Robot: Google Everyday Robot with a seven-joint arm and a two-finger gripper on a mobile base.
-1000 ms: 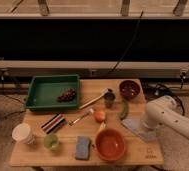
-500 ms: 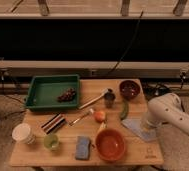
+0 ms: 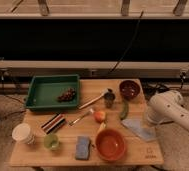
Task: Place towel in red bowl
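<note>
Ideally, the towel (image 3: 138, 128) should have been pinched centrally by the gripper (image 3: 153, 119), apparently hovering beside it, its state indiscernible.

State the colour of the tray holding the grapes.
The tray is green, camera view; the hand is by the towel.

I see my white arm (image 3: 174, 109) entering from the right, bent at a rounded joint just beside the right edge of the bench (image 3: 68, 153). My hand (image 3: 151, 120) is low at that edge, mostly hidden by the arm.
</note>
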